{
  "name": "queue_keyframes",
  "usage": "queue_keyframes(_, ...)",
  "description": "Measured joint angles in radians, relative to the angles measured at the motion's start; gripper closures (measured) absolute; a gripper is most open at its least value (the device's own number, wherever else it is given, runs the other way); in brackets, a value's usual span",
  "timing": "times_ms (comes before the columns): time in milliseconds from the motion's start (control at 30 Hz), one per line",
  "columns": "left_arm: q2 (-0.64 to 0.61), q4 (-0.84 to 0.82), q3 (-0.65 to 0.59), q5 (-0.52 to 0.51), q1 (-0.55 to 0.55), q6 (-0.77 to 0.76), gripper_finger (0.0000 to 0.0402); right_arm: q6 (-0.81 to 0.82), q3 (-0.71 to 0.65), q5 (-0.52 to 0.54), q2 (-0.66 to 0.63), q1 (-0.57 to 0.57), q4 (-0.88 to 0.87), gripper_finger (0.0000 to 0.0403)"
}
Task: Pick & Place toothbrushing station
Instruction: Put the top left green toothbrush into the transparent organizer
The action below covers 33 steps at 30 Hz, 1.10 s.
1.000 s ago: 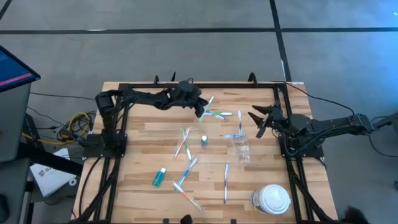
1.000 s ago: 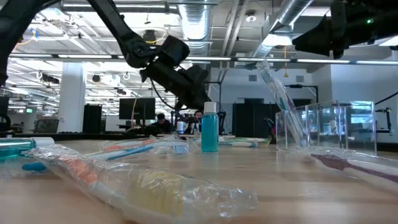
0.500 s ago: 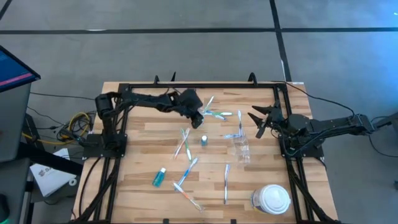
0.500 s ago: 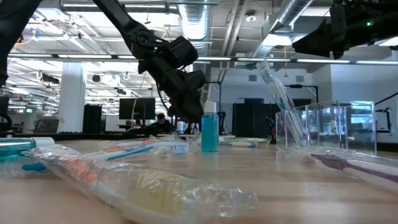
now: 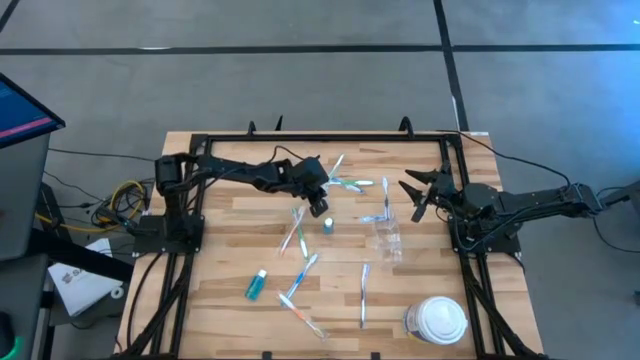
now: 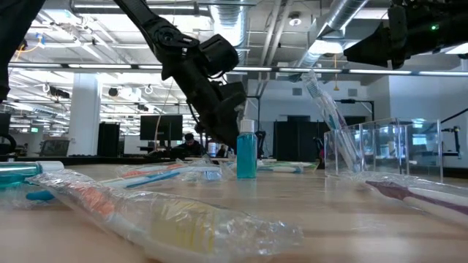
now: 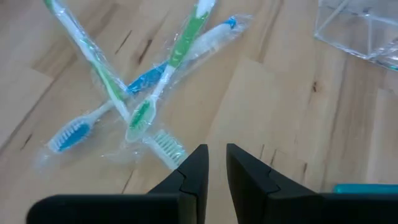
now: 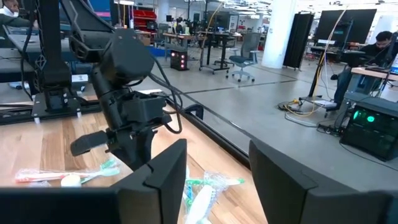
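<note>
**Left gripper low over the table beside the upright teal tube**

The left gripper (image 5: 318, 205) hangs near the table's middle — its fingers (image 7: 194, 171) nearly together with a thin gap, holding nothing. Just beside it stands the small teal tube (image 5: 327, 225), with wrapped toothbrushes (image 7: 146, 99) crossed on the wood nearby. The clear cup (image 5: 388, 238) sits further right, a toothbrush standing in it. The right gripper (image 5: 415, 196) waits at the right edge — jaws spread, empty

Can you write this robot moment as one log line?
left claw: slightly open, empty, near upright small teal plastic tube | right claw: open, waiting, right side
</note>
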Motion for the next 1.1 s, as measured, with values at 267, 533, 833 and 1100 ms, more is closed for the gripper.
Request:
queue_keyframes(267,0.000,0.002,-0.031,-0.065,-0.009,-0.011,0.0300,0.000,0.000,0.000,0.000,0.000,0.000,0.0241)
queue_keyframes(533,0.000,0.058,-0.077,-0.075,-0.008,-0.038,0.0274,0.012,0.000,0.000,0.000,0.000,0.011,0.0241)
queue_keyframes(833,0.000,0.162,-0.120,-0.086,-0.008,-0.060,0.0269,0.027,0.000,0.000,0.000,0.000,0.010,0.0244)
queue_keyframes(1100,0.000,0.191,-0.130,-0.123,-0.012,-0.085,0.0270,0.027,0.000,0.000,0.000,0.000,0.010,0.0245)
